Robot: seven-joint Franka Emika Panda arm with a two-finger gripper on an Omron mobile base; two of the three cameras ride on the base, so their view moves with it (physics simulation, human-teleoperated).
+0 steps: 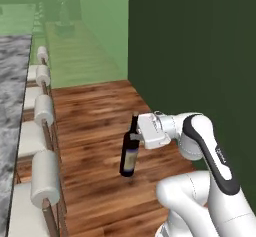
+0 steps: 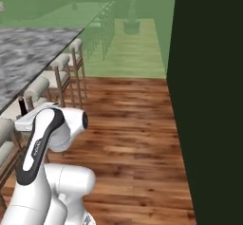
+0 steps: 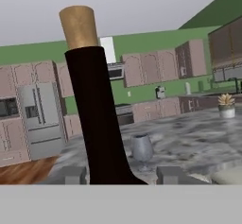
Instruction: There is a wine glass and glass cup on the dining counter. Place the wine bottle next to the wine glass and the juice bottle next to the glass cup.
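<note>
My gripper (image 1: 136,137) is shut on the shoulder of the wine bottle (image 1: 129,153), which hangs upright above the wooden floor, to the right of the stools. In the hand view the dark neck with its cork (image 3: 94,105) rises between my gripper's (image 3: 120,176) two tips. Behind it the wine glass (image 3: 142,147) stands on the marbled dining counter (image 3: 194,140). That counter (image 1: 10,106) runs along the left edge of the left base view. In the right base view the bottle's top (image 2: 22,106) peeks over my arm beside the counter (image 2: 33,53). The glass cup and juice bottle are out of view.
A row of stools with padded backrests (image 1: 45,181) lines the counter's near side, between me and the stone top. A dark green wall (image 1: 190,46) stands close on the right. A potted plant (image 3: 227,107) sits at the counter's far right.
</note>
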